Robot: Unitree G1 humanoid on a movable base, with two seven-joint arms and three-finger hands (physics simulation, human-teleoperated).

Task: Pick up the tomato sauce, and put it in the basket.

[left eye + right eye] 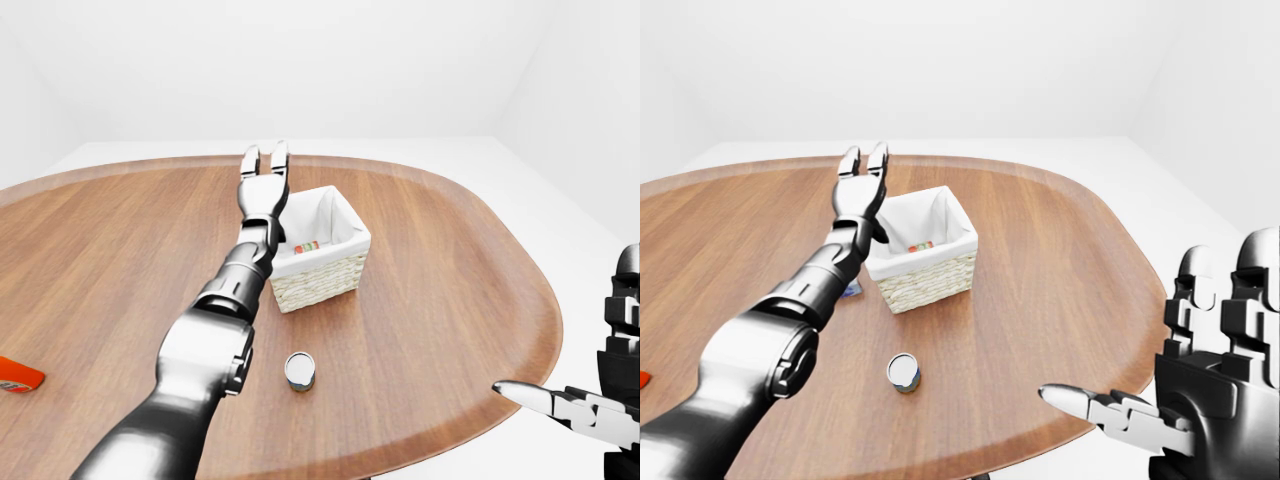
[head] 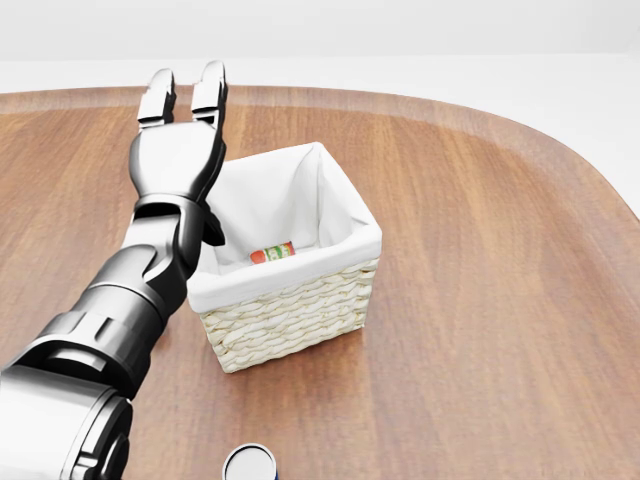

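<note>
Small red-labelled tomato sauce can (image 2: 272, 254) lies on its side inside the white-lined woven wicker basket (image 2: 300, 310), near its middle. Left hand (image 2: 178, 150) hovers at the basket's far-left rim, fingers spread, empty; right hand (image 1: 1200, 395) also splayed, low right. Can looks rigid, light and smooth-sided, so likely slippery; best gripped across its round body.

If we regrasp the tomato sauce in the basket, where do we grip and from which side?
Likely from straight above. The tomato sauce lies on its side on the floor of the basket, whose lined walls block any sideways approach. Pinch across its narrow width near the middle. The left hand, fingers spread, hovers beside the rim.
</note>
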